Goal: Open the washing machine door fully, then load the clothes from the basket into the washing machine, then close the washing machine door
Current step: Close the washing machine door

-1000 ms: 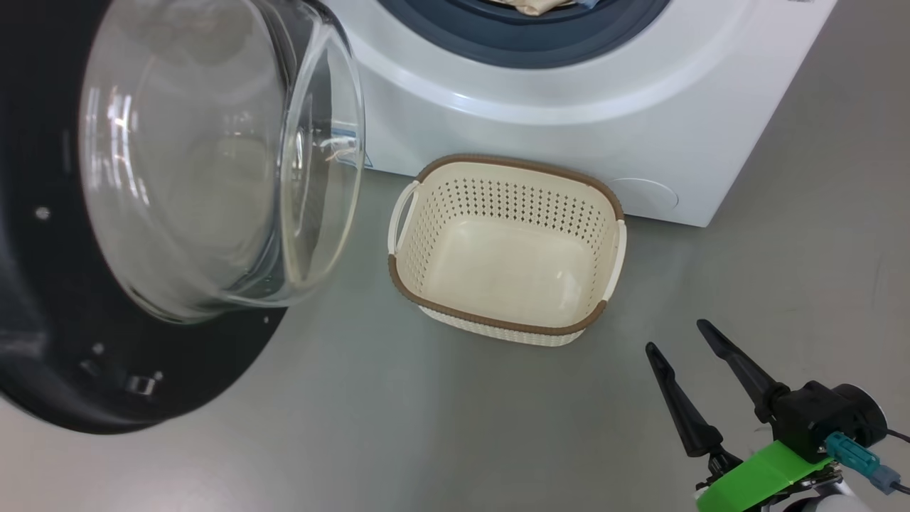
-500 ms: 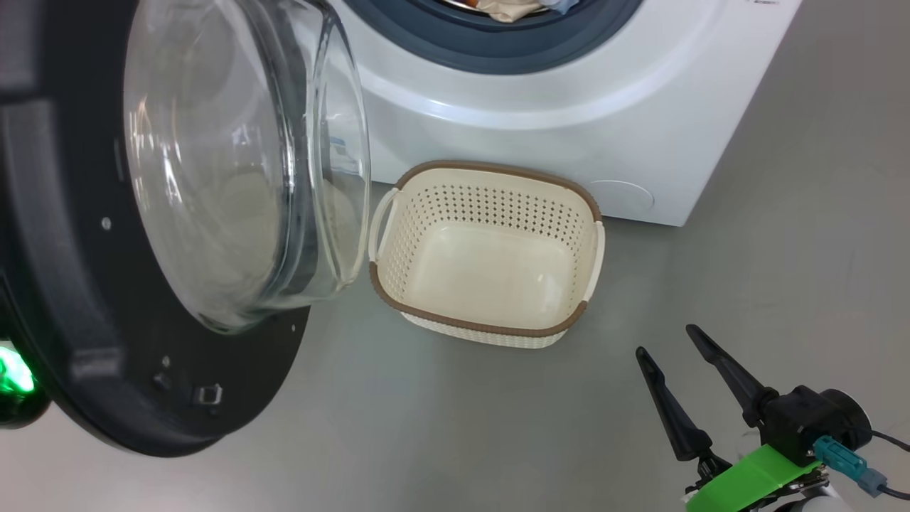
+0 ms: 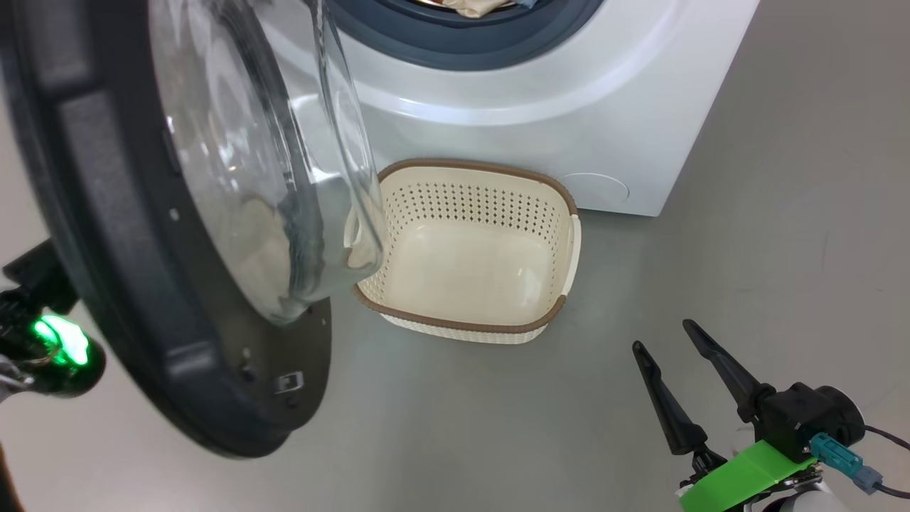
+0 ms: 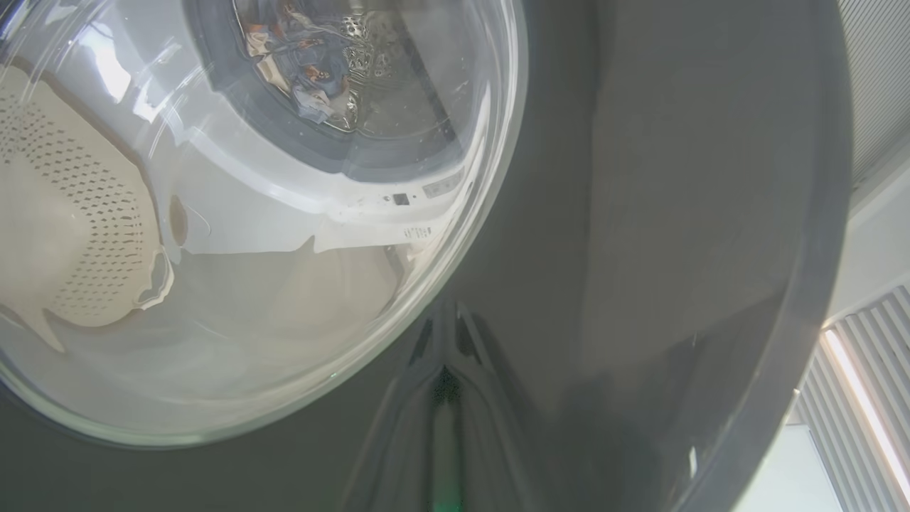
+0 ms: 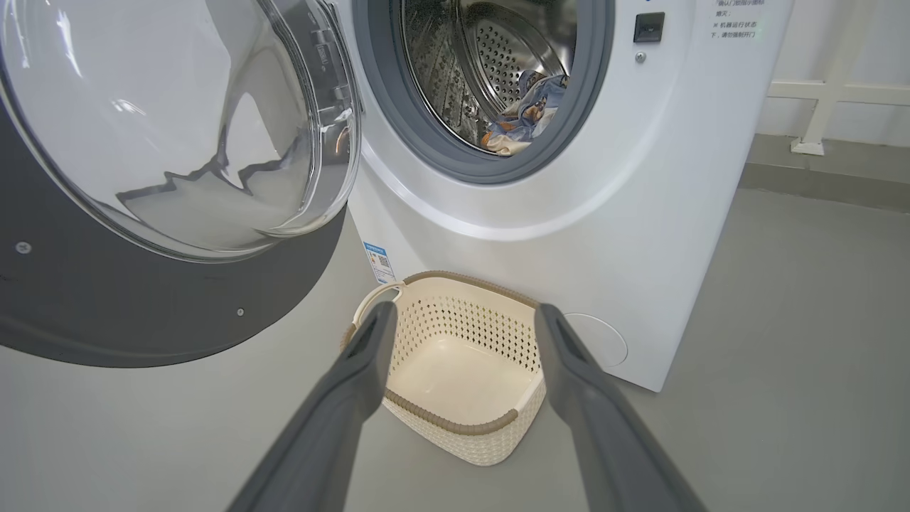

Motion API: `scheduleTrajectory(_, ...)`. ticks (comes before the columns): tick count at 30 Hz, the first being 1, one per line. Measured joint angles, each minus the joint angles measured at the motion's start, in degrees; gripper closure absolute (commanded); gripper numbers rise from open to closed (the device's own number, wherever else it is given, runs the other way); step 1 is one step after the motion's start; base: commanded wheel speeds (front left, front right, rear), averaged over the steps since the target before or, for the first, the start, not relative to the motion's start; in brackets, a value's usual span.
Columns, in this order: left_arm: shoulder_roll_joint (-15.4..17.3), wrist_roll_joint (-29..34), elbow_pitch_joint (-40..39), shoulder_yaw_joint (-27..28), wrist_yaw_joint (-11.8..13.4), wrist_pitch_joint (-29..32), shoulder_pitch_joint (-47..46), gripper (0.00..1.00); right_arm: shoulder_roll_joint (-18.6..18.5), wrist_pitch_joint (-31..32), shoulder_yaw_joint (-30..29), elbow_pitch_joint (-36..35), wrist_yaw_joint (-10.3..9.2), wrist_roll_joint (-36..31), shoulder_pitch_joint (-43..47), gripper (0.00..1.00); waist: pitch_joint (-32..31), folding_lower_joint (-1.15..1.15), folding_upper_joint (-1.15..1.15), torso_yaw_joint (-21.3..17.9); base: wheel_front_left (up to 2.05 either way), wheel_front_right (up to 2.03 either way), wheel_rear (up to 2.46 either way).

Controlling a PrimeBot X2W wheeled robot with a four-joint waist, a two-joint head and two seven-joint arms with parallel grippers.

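Note:
The washing machine door (image 3: 106, 213) stands half open at the left, its glass bowl (image 3: 270, 178) overlapping the basket's left handle. My left gripper (image 4: 444, 331) is shut, its tips against the door's glossy black outer face (image 4: 640, 213); that arm's wrist with a green light (image 3: 53, 345) peeks out behind the door. The clothes (image 5: 522, 114) lie inside the steel drum of the washing machine (image 5: 640, 213). The basket (image 3: 455, 325) sits empty on the floor before the machine. My right gripper (image 3: 662, 335) hovers open at the lower right, well short of the basket (image 5: 455, 421).
Grey floor (image 3: 782, 249) spreads to the right of the machine and in front of the basket. A white pipe frame (image 5: 817, 107) stands by the wall behind the machine's right side. A small blue sticker (image 5: 379, 262) marks the machine's lower front.
The door has swung round toward the machine, its edge now turned to me. My left wrist with its green light has come into view behind it. The right gripper has barely moved.

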Motion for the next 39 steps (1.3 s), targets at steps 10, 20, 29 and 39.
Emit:
scheduleTrajectory(10,-3.5,0.0,-1.4,-1.7,-1.3,-1.2,-2.0,1.00,1.0,-0.8,0.2,1.4,0.00,0.5,-1.3,0.00,0.6,0.00,0.00,-2.6,0.00,0.00,0.00)
scheduleTrajectory(20,-5.0,2.2,0.7,-1.3,-4.6,-5.3,-3.5,1.00,1.9,-1.6,0.0,2.3,0.00,0.5,-2.0,0.00,1.2,0.00,0.00,-7.2,0.00,0.00,0.00)
scheduleTrajectory(29,-5.7,3.7,2.8,-1.0,-7.9,-8.8,-6.4,1.00,2.6,-1.8,0.0,2.9,0.00,0.5,-2.3,0.00,1.6,0.00,0.00,-11.3,0.00,0.00,0.00)
scheduleTrajectory(39,-6.9,6.3,7.7,0.3,-11.8,-14.8,-8.8,1.00,3.5,-1.8,-0.4,2.9,0.00,0.5,-2.3,0.00,1.6,0.00,0.00,-15.2,0.00,0.00,0.00)
